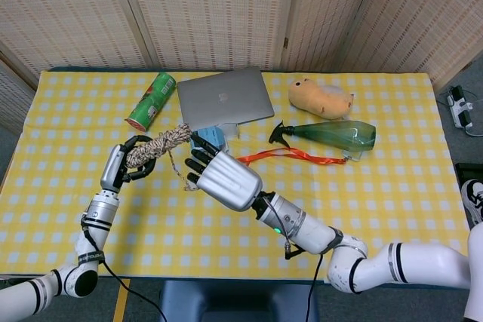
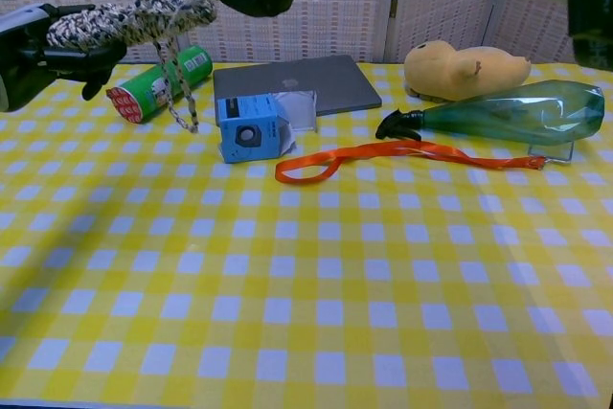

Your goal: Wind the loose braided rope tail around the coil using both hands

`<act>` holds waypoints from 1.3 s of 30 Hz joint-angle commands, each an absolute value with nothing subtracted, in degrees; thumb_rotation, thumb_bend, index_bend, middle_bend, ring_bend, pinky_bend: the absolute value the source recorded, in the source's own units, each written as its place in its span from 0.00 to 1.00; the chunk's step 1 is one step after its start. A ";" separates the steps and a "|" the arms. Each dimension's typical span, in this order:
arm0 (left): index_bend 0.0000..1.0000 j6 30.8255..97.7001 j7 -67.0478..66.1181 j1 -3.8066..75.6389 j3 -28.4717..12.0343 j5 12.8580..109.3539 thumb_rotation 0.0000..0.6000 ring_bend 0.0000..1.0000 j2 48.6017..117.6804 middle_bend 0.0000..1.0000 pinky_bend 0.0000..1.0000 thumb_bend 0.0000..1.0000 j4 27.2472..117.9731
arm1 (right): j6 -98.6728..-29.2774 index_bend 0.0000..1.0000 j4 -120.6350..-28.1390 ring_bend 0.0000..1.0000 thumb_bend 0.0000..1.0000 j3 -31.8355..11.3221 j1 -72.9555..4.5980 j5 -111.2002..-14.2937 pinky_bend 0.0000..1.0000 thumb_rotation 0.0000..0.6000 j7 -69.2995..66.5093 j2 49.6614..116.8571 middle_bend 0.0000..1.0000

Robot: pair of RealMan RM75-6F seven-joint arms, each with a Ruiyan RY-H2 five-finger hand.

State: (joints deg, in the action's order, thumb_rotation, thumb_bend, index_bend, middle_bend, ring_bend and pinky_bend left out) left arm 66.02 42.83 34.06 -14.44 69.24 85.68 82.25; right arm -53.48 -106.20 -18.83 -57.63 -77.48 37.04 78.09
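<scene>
Yellow checked tablecloth (image 1: 362,209), speckled braided rope coil (image 1: 155,145), loose tail (image 2: 178,93) dangling

Right hand (image 1: 223,179): silver back plate, black fingers, a green light on the silver forearm. Left hand (image 1: 121,166): silver-and-black, with a black cable along its white-jointed arm.

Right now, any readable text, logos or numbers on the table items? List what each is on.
No text reads clearly in either view.
Green can: red end label, print too blurred to read.
Blue box: a dark round graphic, wording too small to read.
Laptop: a faint logo on the lid, no words.
Spray bottle, orange lanyard, plush toy: no visible text.
</scene>
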 commanded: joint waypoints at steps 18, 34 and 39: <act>0.83 58.71 64.95 38.41 -1.94 94.14 1.00 0.69 78.04 0.75 0.73 0.80 81.38 | -53.18 0.80 -99.69 0.26 0.52 -20.94 -64.00 -63.59 0.11 1.00 39.44 82.06 0.35; 0.83 66.55 91.12 45.15 5.41 106.50 1.00 0.69 75.48 0.75 0.72 0.80 79.71 | -53.79 0.80 -94.60 0.26 0.52 -18.19 -64.04 -62.03 0.11 1.00 34.52 82.99 0.36; 0.83 68.17 93.50 46.06 6.73 107.00 1.00 0.69 75.29 0.75 0.72 0.80 79.35 | -54.13 0.80 -92.46 0.26 0.52 -16.48 -62.69 -64.64 0.11 1.00 30.45 83.40 0.36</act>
